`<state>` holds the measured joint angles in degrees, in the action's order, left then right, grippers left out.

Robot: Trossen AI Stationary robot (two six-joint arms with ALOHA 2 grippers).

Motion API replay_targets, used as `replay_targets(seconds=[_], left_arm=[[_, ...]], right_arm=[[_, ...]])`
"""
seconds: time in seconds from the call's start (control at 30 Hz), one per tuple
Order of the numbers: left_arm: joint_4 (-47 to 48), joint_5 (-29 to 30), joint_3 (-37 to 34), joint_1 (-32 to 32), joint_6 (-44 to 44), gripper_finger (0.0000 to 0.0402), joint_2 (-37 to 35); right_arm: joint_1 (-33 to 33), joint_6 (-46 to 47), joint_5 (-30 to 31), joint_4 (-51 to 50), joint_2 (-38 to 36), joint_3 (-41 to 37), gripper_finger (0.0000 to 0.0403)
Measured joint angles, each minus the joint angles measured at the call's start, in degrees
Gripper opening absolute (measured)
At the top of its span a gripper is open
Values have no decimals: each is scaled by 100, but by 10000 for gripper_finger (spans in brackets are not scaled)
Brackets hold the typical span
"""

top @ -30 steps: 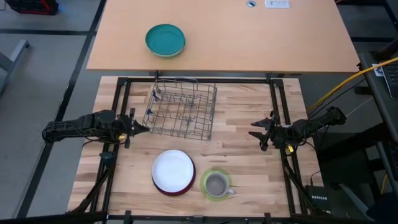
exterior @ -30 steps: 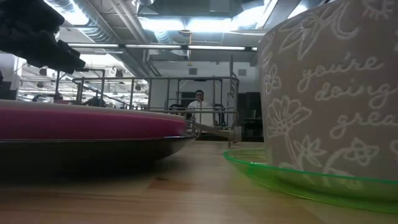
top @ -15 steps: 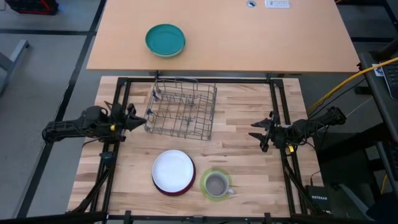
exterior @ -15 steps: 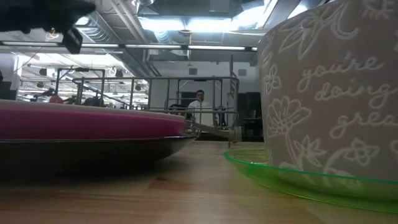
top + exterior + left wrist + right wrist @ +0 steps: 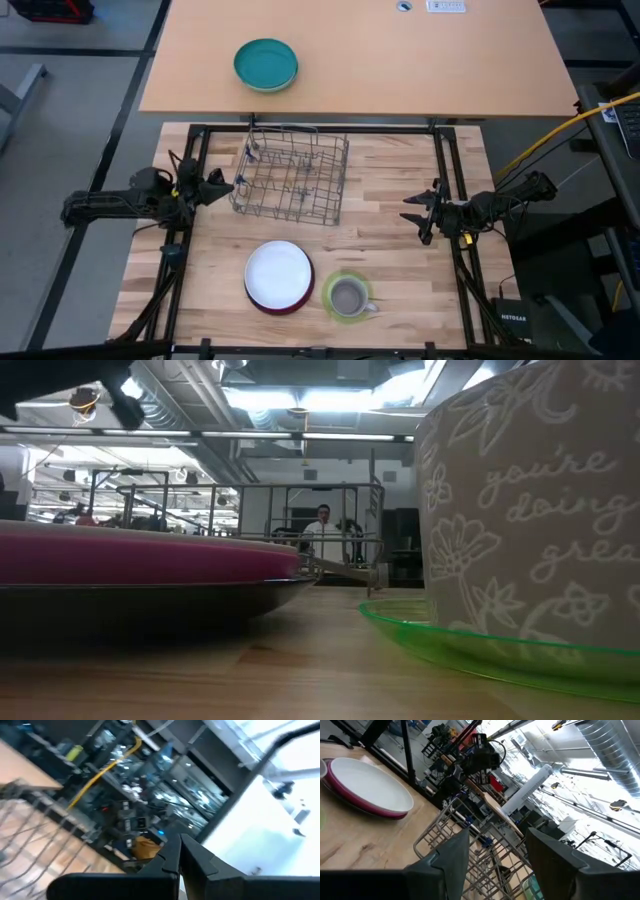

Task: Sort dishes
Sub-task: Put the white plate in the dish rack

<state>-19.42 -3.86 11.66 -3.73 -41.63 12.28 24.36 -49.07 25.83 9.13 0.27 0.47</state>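
Seen from above, the butcher-block table (image 5: 390,240) holds a wire dish rack (image 5: 292,172) at about 11 o'clock from the table centre, empty, its long side running roughly 10 to 4. At 6 o'clock, near the front edge, the round white plate (image 5: 278,271) lies stacked on the magenta plate (image 5: 272,303), whose rim shows only as a thin crescent along the front; in the low view the magenta plate (image 5: 140,555) shows a dark underside resting on the wood. Just beside the stack, at 3 o'clock of it, the small grey mug (image 5: 348,296) stands upright on the lime-green saucer (image 5: 332,285), handle pointing to 3 o'clock; low view shows the mug (image 5: 530,510) patterned with white flowers and lettering, the saucer (image 5: 470,645) under it. Left gripper (image 5: 222,187) at 9 o'clock, off the rack's left end, near it but apart, fingers clenched together with nothing between them. Right gripper (image 5: 412,209) at 3 o'clock, well apart from rack and dishes, fingers (image 5: 452,855) part open, released, holding nothing. Teal bowl (image 5: 266,64) sits on the farther, paler table (image 5: 420,60) at 12 o'clock. A person (image 5: 322,530) stands far back in the room
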Motion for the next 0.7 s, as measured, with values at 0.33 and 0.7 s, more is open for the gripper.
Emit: replay_targets(seconds=[0.33, 0.7], left_arm=[[-1749, -924, 6, 825, 307, 1, 2368], [-1776, -933, 790, 2253, 1585, 1, 4305]], right_arm=[[0, 303, -626, -6, 0, 0, 198], [0, 301, -702, -18, 0, 0, 198]])
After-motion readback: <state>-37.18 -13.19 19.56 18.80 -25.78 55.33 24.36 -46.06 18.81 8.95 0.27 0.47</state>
